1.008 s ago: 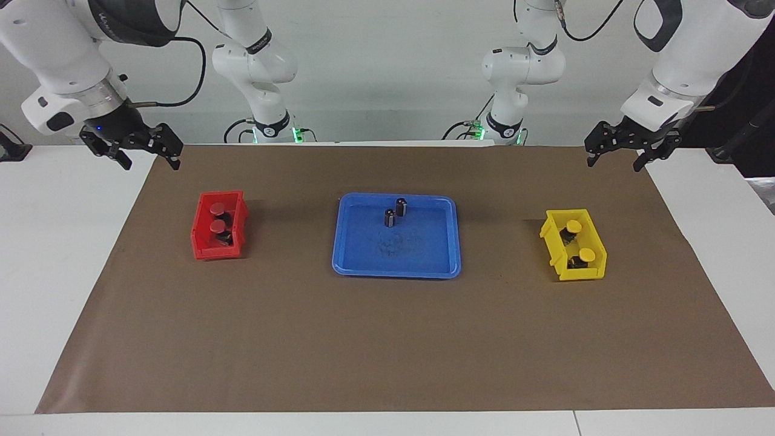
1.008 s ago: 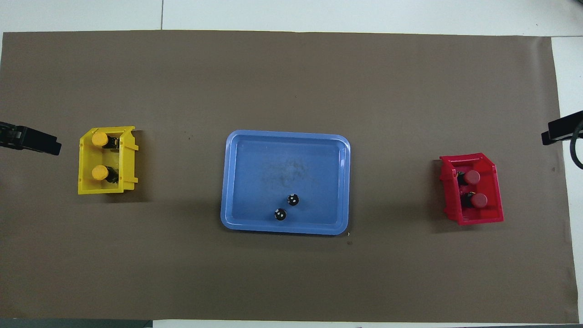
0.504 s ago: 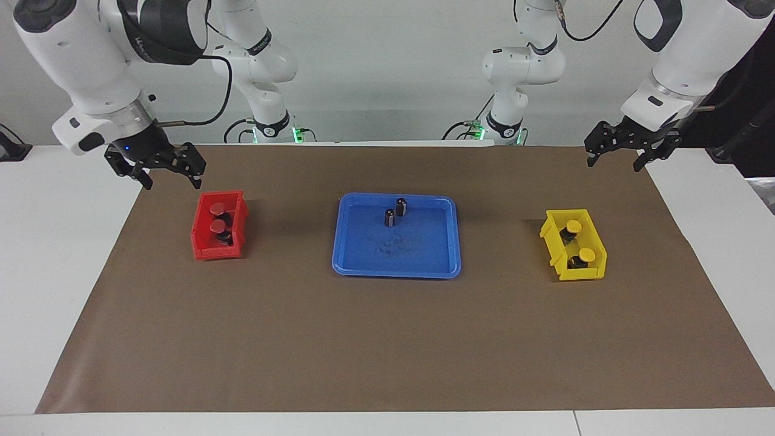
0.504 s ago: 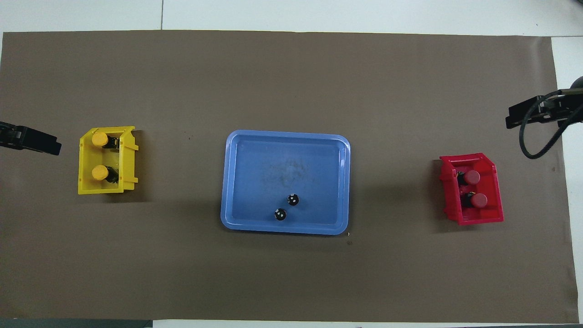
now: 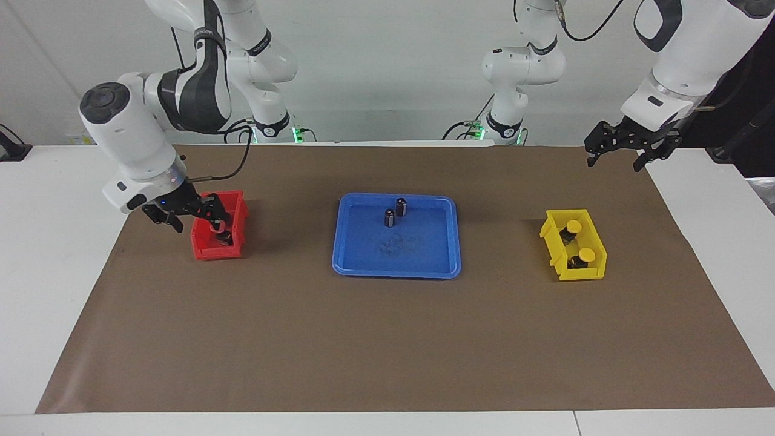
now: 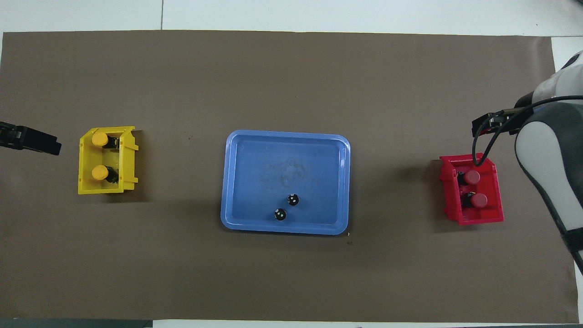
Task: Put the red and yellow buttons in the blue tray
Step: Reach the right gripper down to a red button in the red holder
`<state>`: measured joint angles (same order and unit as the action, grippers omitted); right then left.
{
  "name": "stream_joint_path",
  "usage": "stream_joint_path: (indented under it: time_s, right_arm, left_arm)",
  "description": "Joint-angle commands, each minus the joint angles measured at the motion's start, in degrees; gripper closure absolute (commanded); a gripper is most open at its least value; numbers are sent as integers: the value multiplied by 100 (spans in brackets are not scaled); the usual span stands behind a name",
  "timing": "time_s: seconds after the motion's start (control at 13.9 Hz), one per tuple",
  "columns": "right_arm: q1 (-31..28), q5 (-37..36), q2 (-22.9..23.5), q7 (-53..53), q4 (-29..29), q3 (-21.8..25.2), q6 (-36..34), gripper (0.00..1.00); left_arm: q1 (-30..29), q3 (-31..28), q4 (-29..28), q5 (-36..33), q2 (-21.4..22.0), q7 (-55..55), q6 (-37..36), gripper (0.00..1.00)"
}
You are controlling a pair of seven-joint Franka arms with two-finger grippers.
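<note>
I log the scene by its central landmark, the blue tray (image 5: 396,266), and work down in size.

Blue tray: flat on the brown mat (image 5: 387,339), midway between the arms. It holds only two dark capless cylinders (image 5: 395,213), upright, in the part of the tray nearer the robots. No coloured button is in it, so I judge the task barely begun.

Red bin (image 5: 200,242): well apart from the tray, toward the right arm's end. Two red buttons (image 6: 473,188) lie in it, one nearer the robots than the other, caps pointing away from the tray.

Yellow bin (image 5: 560,266): well apart from the tray, toward the left arm's end. Two yellow buttons (image 6: 100,156) lie in it, caps likewise pointing away from the tray.

Right gripper (image 5: 192,213): well above the red bin, tips by its side away from the robots. Fingers spread and empty. The red buttons lie from it toward the robots and well below; this arm is plainly the nearer to them, and I judge the next move a drop onto one.

Left gripper (image 5: 625,144): up over the mat's edge, past the yellow bin from the tray, waiting. Fingers spread, holding nothing.
</note>
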<state>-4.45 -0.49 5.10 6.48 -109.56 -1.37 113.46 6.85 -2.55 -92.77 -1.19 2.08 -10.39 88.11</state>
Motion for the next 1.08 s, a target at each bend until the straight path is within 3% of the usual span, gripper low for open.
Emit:
stream_joint_path:
  time_s: [0.0, 0.36, 1.01]
  right_arm:
    - [-108, 102, -352, 370, -881, -39, 597, 30]
    - [-179, 102, -571, 539, -1584, -30, 1177, 31]
    - [-399, 102, -633, 890, -1999, -39, 1477, 31]
  left_arm:
    - [-17, 0, -101, 40, 117, -60, -49, 0]
    - [-26, 0, -101, 40, 108, -60, -14, 0]
    - [-96, -9, -276, -4, 187, 178, 162, 0]
